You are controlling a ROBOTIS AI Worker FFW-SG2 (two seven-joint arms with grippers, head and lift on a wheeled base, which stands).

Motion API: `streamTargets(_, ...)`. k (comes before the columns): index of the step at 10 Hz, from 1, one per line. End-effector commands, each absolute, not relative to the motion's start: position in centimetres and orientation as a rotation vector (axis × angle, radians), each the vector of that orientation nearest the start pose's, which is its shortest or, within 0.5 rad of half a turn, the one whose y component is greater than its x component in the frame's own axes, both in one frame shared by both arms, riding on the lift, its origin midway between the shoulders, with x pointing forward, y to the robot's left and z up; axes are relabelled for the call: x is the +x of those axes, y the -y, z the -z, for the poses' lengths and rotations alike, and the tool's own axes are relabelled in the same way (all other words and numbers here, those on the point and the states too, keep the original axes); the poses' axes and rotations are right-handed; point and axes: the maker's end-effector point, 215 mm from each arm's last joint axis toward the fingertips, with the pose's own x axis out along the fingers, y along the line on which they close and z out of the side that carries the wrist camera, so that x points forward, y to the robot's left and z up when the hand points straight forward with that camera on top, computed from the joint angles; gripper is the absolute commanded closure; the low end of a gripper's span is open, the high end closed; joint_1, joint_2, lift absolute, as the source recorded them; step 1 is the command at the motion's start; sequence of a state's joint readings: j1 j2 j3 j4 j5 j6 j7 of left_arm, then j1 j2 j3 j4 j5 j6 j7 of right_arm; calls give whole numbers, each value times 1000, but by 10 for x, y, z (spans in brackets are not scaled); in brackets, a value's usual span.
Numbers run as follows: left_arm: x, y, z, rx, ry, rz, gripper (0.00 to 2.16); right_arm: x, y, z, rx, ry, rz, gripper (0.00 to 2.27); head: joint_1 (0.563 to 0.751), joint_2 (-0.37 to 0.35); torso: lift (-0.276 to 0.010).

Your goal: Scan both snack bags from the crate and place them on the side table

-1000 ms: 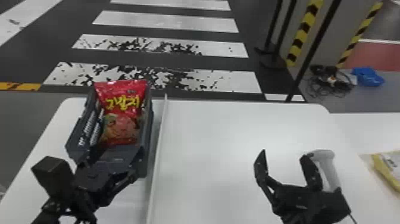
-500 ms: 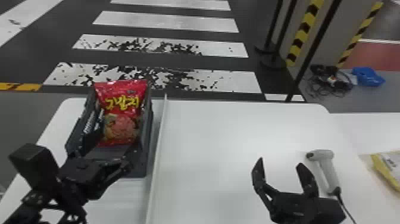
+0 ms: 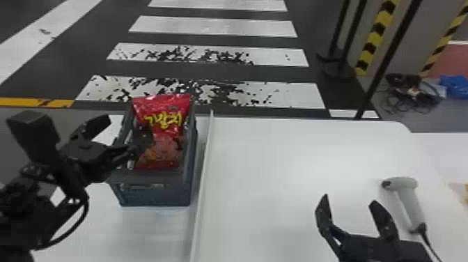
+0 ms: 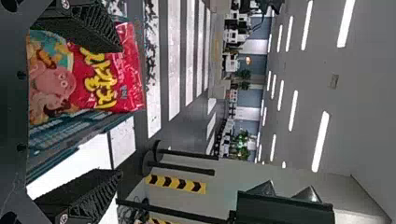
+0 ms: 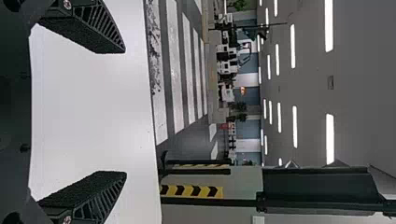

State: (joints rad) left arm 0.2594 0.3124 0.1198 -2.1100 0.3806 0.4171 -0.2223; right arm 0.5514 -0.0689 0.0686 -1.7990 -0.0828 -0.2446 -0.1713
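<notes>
A red snack bag (image 3: 170, 122) leans upright in the dark crate (image 3: 153, 188) on the table's left part. My left gripper (image 3: 123, 129) stands open at the crate's left side, one finger over the bag's left edge and the other outside. In the left wrist view, the red bag (image 4: 100, 88) lies partly behind one finger of the left gripper (image 4: 121, 111). My right gripper (image 3: 350, 198) is open above the white table, left of the grey handheld scanner (image 3: 411, 202). The right wrist view has the right gripper (image 5: 125, 112) with nothing between its fingers.
A thin white divider (image 3: 203, 174) runs along the crate's right side on the table (image 3: 278, 167). At the far right edge, part of a yellow bag (image 3: 466, 190) lies on the side table (image 3: 442, 153). The scanner's cable (image 3: 430, 245) trails toward the front.
My left gripper has moved forward from the crate's near end to its left side. The right gripper has moved slightly lower.
</notes>
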Motion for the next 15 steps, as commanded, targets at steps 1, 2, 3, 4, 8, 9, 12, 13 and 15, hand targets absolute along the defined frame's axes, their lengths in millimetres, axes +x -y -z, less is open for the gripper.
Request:
streamTargets(1, 546, -275, 282, -20, -161, 284, 73, 400, 245, 429, 41, -107, 106, 63, 695, 9, -95)
streamTargets(2, 565, -284, 276, -6, -165, 282, 73, 399, 245, 430, 41, -110, 106, 66, 695, 18, -95)
streamTargets(3, 586, -289, 274, 23, -176, 291, 73, 396, 246, 435, 38, -125, 107, 66, 695, 34, -95)
streamTargets(4, 607, -288, 269, 51, -186, 312, 73, 392, 249, 441, 33, -144, 114, 66, 695, 42, -95)
streamTargets(8, 659, -280, 270, 123, -239, 381, 76, 388, 251, 449, 27, -170, 121, 70, 695, 33, -95)
streamTargets(9, 663, -280, 280, 128, -264, 398, 80, 387, 251, 453, 25, -182, 120, 70, 695, 30, -95)
streamTargets(12, 678, -281, 296, 188, -333, 455, 80, 390, 250, 452, 24, -184, 118, 70, 695, 27, -95)
streamTargets(13, 683, -277, 301, 220, -349, 465, 80, 390, 250, 452, 24, -184, 118, 70, 695, 27, -95)
streamTargets(15, 688, -264, 316, 221, -387, 511, 80, 391, 250, 454, 25, -190, 119, 70, 695, 17, -95)
